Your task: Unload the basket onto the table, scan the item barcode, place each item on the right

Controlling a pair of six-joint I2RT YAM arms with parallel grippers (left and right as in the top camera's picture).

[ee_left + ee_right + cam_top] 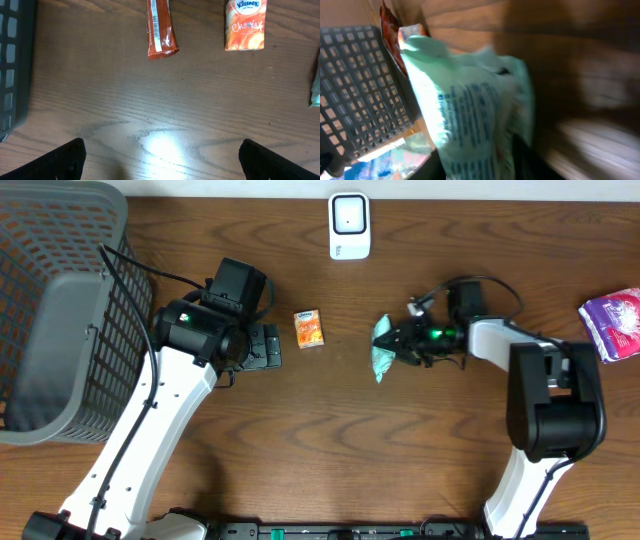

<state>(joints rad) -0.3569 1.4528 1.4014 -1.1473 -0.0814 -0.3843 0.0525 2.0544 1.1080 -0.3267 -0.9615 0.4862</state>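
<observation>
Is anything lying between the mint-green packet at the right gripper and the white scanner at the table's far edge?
Nothing visible: only tabletop shows between the packet and the scanner. The orange tissue pack lies off to one side of that line.

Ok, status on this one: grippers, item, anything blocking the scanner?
Left gripper open, empty. Right gripper at mint packet, grip unclear. Nothing between packet and scanner.

Grey basket (50, 240), orange tissue pack (308, 328) and purple packet (615, 323) lie apart.
</observation>
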